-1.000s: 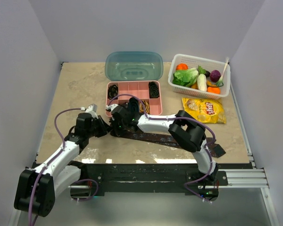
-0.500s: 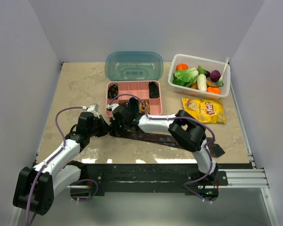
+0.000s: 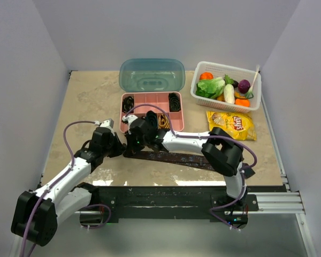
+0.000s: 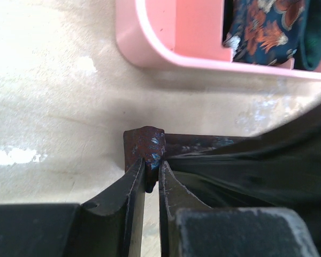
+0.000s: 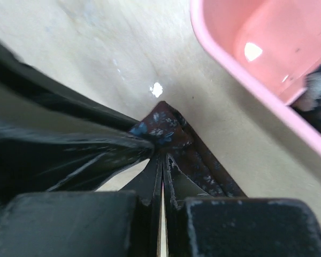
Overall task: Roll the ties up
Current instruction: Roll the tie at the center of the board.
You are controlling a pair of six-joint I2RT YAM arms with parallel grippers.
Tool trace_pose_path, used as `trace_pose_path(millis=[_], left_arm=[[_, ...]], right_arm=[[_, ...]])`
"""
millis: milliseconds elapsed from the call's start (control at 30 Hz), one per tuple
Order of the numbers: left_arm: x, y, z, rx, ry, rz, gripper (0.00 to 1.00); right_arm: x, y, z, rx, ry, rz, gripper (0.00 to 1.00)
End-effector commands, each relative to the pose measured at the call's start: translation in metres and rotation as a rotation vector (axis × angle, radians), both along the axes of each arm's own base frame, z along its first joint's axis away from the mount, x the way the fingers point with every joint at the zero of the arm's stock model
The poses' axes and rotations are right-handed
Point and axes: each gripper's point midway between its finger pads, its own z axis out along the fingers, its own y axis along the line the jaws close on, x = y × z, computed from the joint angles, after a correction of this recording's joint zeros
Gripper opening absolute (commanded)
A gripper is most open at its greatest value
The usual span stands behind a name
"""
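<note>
Now: maroon speckled tie (image 3: pixel 174 158) stretched flat, end folded; left fingers (image 4: pixel 132 187) pinching that end, right fingers shut just above it.

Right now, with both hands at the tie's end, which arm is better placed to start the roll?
Probably left: the left hand grips the tie at its end, arm clear of the strip; the right arm lies across the tie's length.

The tie (image 4: pixel 144 145) is speckled cloth; the tray (image 4: pixel 150 53) glossy pink plastic.
</note>
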Motion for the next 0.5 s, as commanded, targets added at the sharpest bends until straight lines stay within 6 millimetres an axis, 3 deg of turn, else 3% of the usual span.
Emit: trace_pose_path(millis=[0, 467], left_arm=[[0.010, 0.005, 0.013, 0.059, -0.044, 0.023, 0.00], [0.007, -0.009, 0.019, 0.132, -0.061, -0.037, 0.00]], right_arm=[[0.009, -0.006, 0.036, 0.034, -0.085, -0.026, 0.00], [0.015, -0.038, 0.026, -0.053, -0.110, -0.097, 0.00]])
